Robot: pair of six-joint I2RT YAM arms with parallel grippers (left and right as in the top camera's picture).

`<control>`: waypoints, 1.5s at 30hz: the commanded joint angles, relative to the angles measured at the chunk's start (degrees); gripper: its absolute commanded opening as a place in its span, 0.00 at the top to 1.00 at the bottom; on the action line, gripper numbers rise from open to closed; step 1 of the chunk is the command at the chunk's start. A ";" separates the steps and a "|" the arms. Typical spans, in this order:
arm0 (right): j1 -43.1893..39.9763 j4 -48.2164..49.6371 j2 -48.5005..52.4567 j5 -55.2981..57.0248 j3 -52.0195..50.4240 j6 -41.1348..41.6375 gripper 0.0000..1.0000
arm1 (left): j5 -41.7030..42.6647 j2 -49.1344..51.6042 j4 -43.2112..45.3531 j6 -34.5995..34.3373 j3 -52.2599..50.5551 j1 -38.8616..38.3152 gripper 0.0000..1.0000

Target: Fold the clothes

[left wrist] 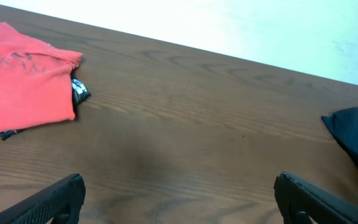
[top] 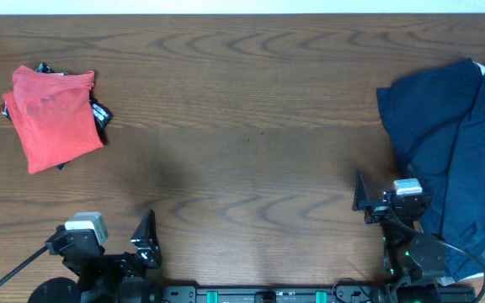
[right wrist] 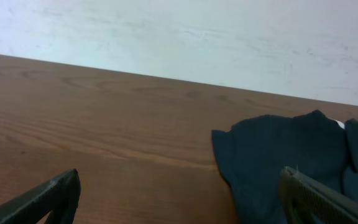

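1. Left gripper (left wrist: pixel 179 205): spread wide, nothing between the fingers, hanging over bare wood by the near edge of the table (top: pixel 242 101), toward its left end.
2. Right gripper (right wrist: pixel 179 202): likewise spread wide and holding nothing, by the near edge toward the right end, just beside the near-left border of the dark heap.
3. Coral-red T-shirt (top: pixel 55 118): folded into a rough rectangle, lying flat near the far-left corner, well apart from both grippers, with faint lettering showing on its upper face.
4. Black garment (top: pixel 100 112): underneath the coral-red T-shirt, only a strip with white print peeking out along the right side and small bits at the other borders.
5. Navy blue clothes (top: pixel 445 143): unfolded and rumpled, spread along the right edge from the far side down toward the near edge, with what looks like one layer overlapping another and a bit of white at the top; from the right wrist, directly ahead and to the right.
6. Middle of the table between the two piles: plain brown wood grain.
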 commanded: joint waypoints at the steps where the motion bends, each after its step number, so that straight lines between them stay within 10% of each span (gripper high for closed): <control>1: 1.14 -0.26 0.13 -0.39 -0.07 -0.79 0.01 | -0.28 -0.22 0.09 0.13 -0.13 0.24 0.02; 15: 1.14 -0.26 0.13 -0.39 -0.07 -0.79 0.01 | -6.45 -3.69 -2.05 3.19 -5.05 2.58 0.02; 37: 1.14 -0.26 0.13 -0.42 -0.07 -0.79 0.01 | -8.00 -10.78 55.65 2.93 -50.42 2.75 0.02; 45: 1.14 -0.26 0.13 -0.42 -0.07 -0.79 0.01 | -8.20 -10.71 52.57 2.95 -50.21 2.73 0.02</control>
